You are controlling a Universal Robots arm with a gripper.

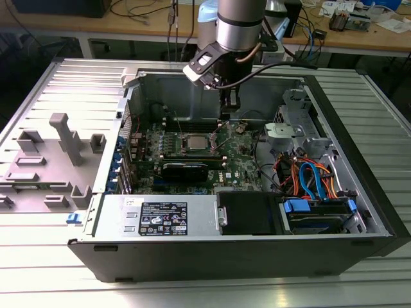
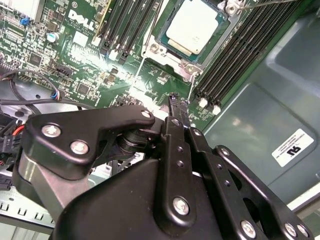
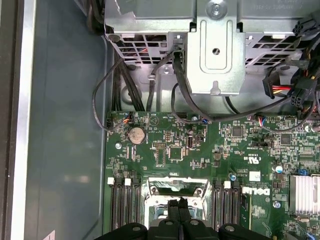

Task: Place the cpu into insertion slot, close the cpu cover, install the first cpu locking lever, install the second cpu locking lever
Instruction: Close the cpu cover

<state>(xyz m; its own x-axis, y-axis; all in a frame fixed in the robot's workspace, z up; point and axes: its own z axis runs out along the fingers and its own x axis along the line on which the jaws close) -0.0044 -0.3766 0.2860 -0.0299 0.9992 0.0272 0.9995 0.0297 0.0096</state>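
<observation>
Closest to your wrist cams is the black metal gripper (image 2: 175, 102). Its fingers are pinched together with nothing between them, and it hangs over the board just beside the socket.

Room-wise, the big black-and-grey open computer case (image 1: 225, 256) walls you in all round. The bare blue-grey side panel (image 3: 65, 125) past the board edge is free space.

Inside the case lies the green motherboard (image 3: 200, 150). The grey perforated drive cage (image 3: 215, 45) crowds one edge of it, with loose black cables (image 3: 115, 85) drooping onto the board. Long black memory slots (image 2: 235, 55) flank the socket.

Your small square silver-grey cpu (image 2: 192, 26) already sits in the socket with the thin silvery frame plate (image 2: 159, 50) around it. You can't tell if that's latched. The round silver coin battery (image 3: 136, 133) sits near the cables.
</observation>
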